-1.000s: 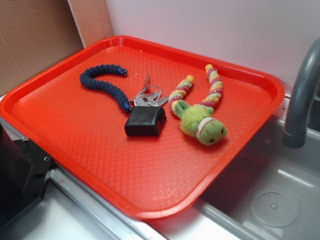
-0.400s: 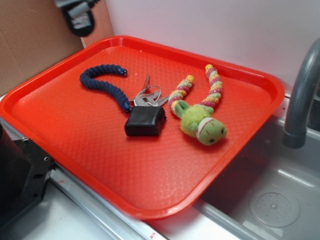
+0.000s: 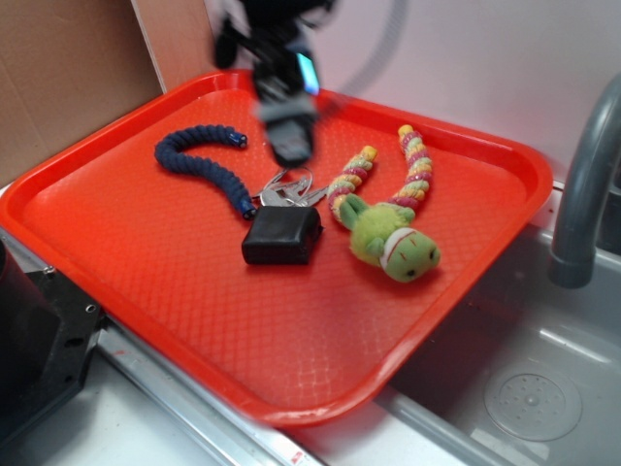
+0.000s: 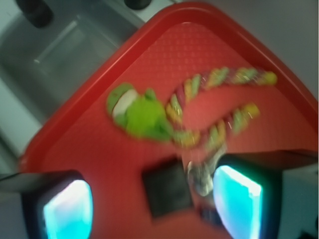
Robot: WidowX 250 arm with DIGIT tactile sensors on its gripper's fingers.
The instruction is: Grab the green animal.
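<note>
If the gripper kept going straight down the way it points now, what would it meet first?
Probably the keys beside the black pouch, not the green animal. The gripper is blurred above them, and the wrist view shows pouch and keys between its fingers, so depth is uncertain.

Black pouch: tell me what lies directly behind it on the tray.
Behind the black pouch, silver keys fan out on the red tray. The blurred tool hovering above covers their far ends.

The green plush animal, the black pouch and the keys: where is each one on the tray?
green animal (image 3: 393, 245), exterior view, on its fuzzy head.
black pouch (image 3: 279, 236), exterior view, on its top face.
keys (image 3: 289, 190), exterior view, on the metal bunch.
</note>
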